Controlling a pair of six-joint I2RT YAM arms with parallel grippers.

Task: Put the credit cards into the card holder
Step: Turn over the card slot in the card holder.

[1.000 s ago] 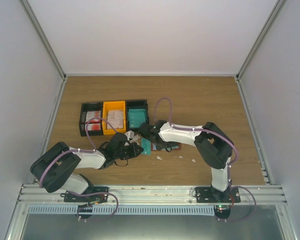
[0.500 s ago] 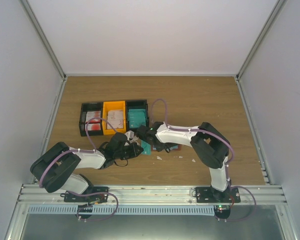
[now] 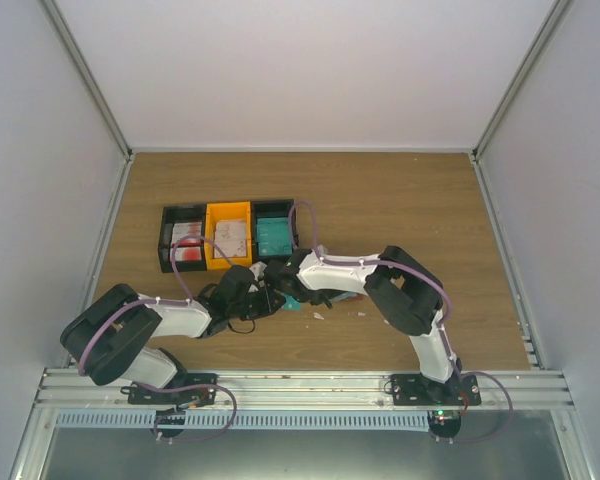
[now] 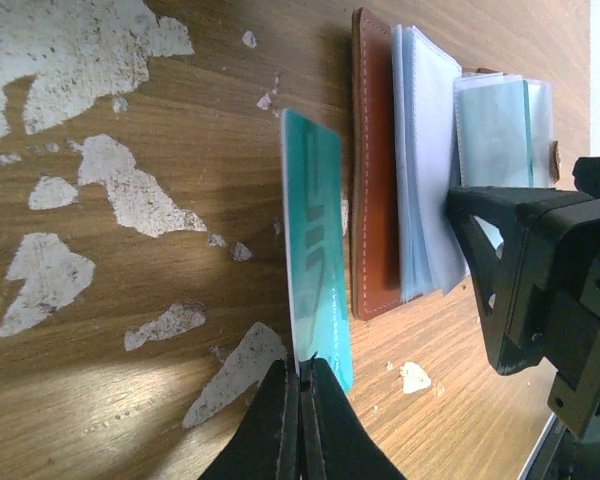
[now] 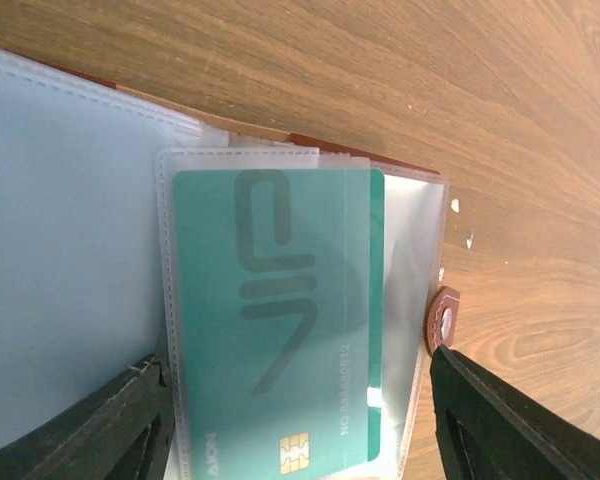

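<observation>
Arms from both sides meet, seen from above, before three joined bins [image 3: 228, 235] on the desk [image 3: 430, 200]. At the left wrist, the left jaws are together, clamped on one teal card [image 4: 315, 260] standing on edge just beside the card holder [image 4: 375, 200]. At the right wrist, the right jaws stand wide apart, gripping nothing, straddling its clear pockets [image 5: 70, 230]; one holds a second teal card [image 5: 280, 320].

Glossy plastic credit card [image 4: 315, 250], stitched leather card holder [image 4: 373, 180]

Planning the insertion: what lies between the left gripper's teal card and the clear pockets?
The card holder's brown leather cover, in the left wrist view.
</observation>
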